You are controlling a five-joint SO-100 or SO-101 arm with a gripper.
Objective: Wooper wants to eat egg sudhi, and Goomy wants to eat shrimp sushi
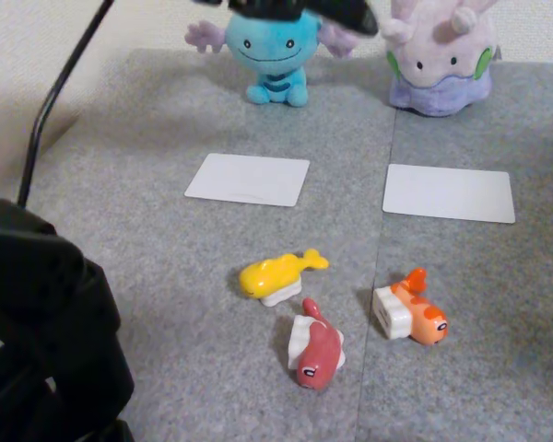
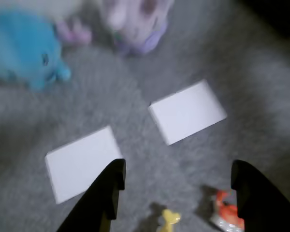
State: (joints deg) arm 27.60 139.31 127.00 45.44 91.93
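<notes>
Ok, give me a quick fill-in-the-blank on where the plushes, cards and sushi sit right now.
1. In the fixed view, the white card in front of Wooper has ____ on it.
2. Goomy sits to Wooper's ____ in that view.
3. The egg sudhi lies ____ of the shrimp sushi there.
4. The gripper jaws are ____.

Missing: nothing; right; left; open

Blue Wooper [image 1: 269, 51] is sat upright left of lavender Goomy [image 1: 440, 57]; yellow egg sudhi [image 1: 276, 273] and spotted orange shrimp sushi [image 1: 411, 313], seemingly tipped sideways, are laid nearer the camera.

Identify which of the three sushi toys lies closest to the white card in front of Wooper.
The egg sushi, the yellow one: it sits just below that card, ahead of the red and orange pieces.
</notes>
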